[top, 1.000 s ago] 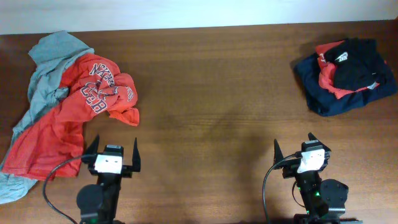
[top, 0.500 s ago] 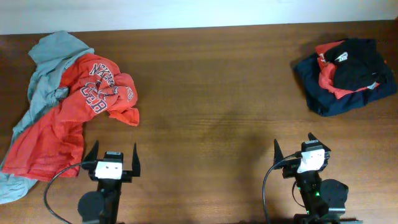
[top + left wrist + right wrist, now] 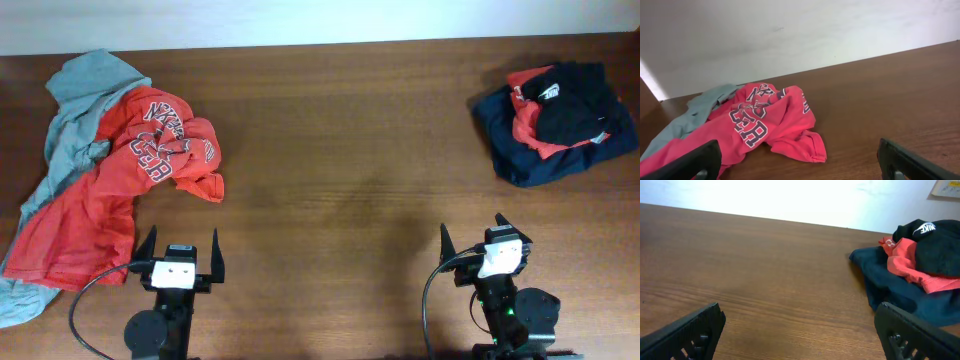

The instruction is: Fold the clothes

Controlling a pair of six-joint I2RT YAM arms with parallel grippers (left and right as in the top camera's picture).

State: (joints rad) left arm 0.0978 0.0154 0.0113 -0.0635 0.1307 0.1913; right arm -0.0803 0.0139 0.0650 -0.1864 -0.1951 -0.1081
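Note:
A crumpled red T-shirt with white lettering (image 3: 150, 150) lies on a grey one (image 3: 75, 110) at the table's left; both show in the left wrist view, red (image 3: 770, 125) and grey (image 3: 700, 107). At the far right a folded stack has a black T-shirt with a white logo (image 3: 570, 100) and a red one (image 3: 528, 125) on a navy one (image 3: 540, 155); the stack shows in the right wrist view (image 3: 920, 265). My left gripper (image 3: 180, 248) is open and empty just in front of the red shirt. My right gripper (image 3: 486, 234) is open and empty near the front edge.
The brown wooden table (image 3: 350, 150) runs between the two piles. A pale wall (image 3: 790, 35) stands behind the table's far edge. Cables (image 3: 95, 290) loop beside each arm's base at the front.
My left gripper has drawn back a little toward the front edge. The right arm and the clothes have not moved.

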